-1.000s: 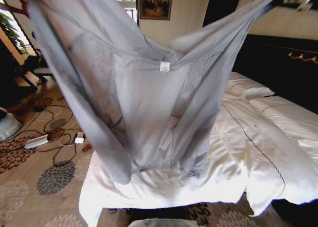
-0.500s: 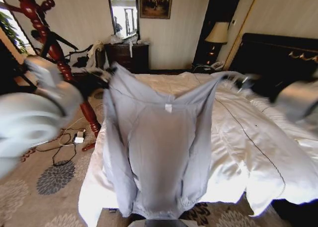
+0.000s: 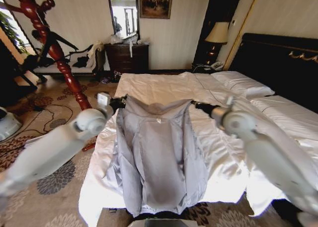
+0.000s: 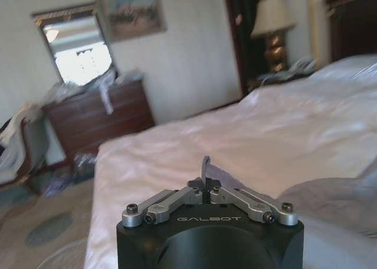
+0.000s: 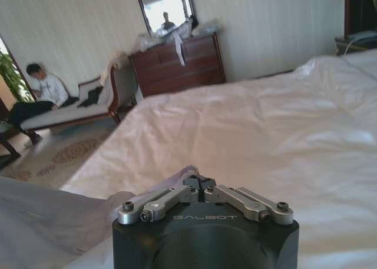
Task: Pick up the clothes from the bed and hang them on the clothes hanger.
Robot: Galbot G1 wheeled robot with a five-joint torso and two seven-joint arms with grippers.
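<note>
Now shirt [image 3: 159, 157] spread on bed [image 3: 238, 152], shoulders pinched by left tool [image 3: 120, 102], right tool [image 3: 197, 105]

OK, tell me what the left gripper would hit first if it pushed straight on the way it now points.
Probably the bed. The left gripper, shut on a fold of the clothes, points low across the white duvet towards the dresser at the wall. It might skim over the bedding; depth is unclear.

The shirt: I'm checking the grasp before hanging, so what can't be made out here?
- Head view: the shirt's hem is cut off by the bottom edge.
- Head view: the left pincer and right pincer tips are too small to show how much cloth they pinch.
- Wrist views: each pincer's body hides the shirt beneath it.
</note>
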